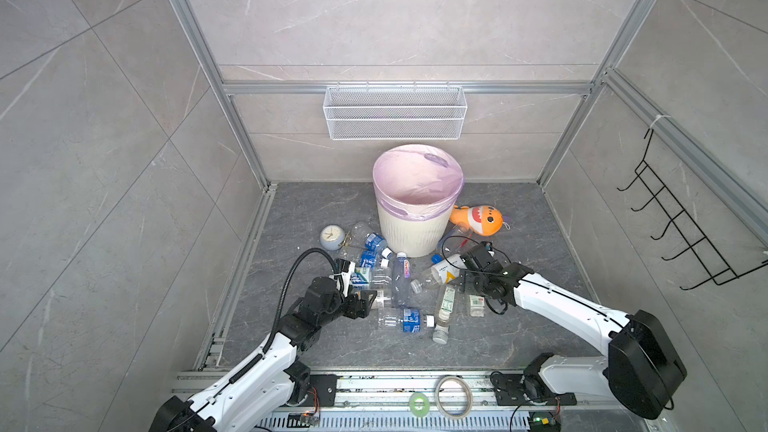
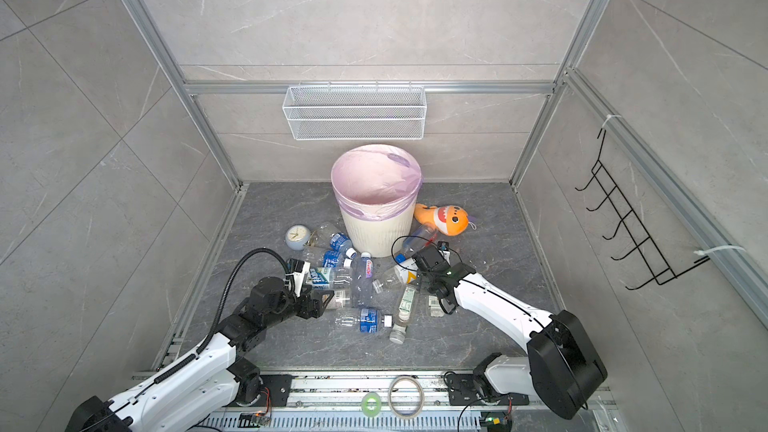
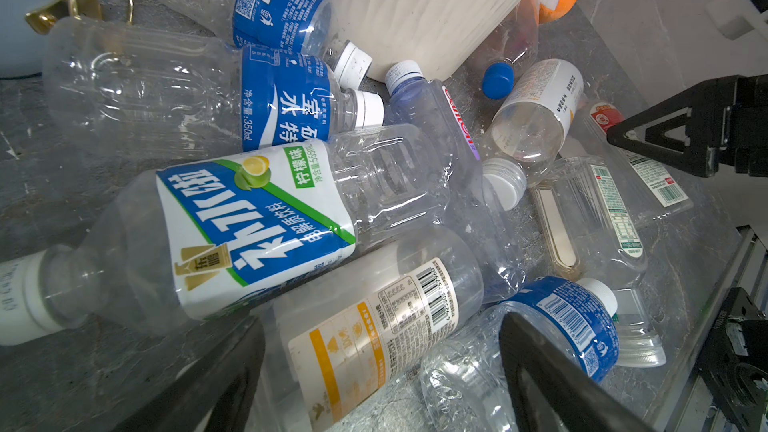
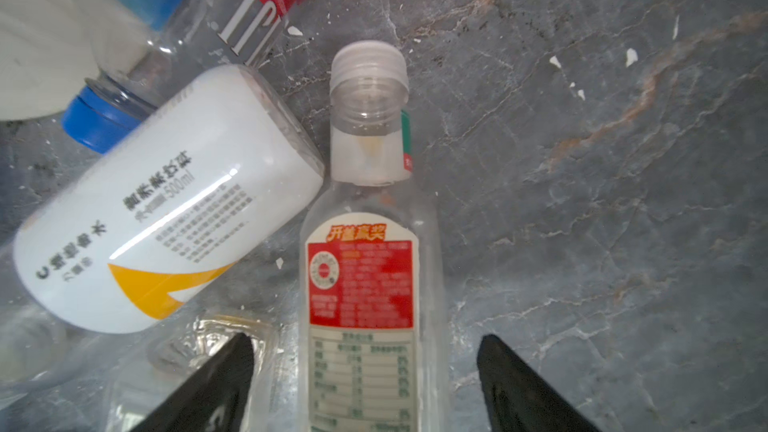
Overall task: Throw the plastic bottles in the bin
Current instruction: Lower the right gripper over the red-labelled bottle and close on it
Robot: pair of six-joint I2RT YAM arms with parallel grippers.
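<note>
Several plastic bottles lie in a heap on the grey floor in front of the bin (image 1: 415,226) (image 2: 376,230), cream-white with a pink liner. My left gripper (image 1: 372,303) (image 3: 384,322) is low and open. Between its fingers lies a clear bottle with an orange-and-white label (image 3: 374,326), a crumpled blue-label bottle (image 3: 557,317) beside it. My right gripper (image 1: 471,290) (image 4: 365,340) is open astride a clear red-label bottle (image 4: 365,284), with a gap on each side. A white-and-yellow label bottle (image 4: 166,209) (image 1: 442,272) lies against that bottle's neck.
A pale-blue clock (image 1: 332,236) stands left of the bin and an orange plush shark (image 1: 482,220) to its right. A white wire basket (image 1: 395,112) hangs on the back wall, and a black hook rack (image 1: 685,234) on the right wall. Tape rolls (image 1: 453,396) lie on the front rail.
</note>
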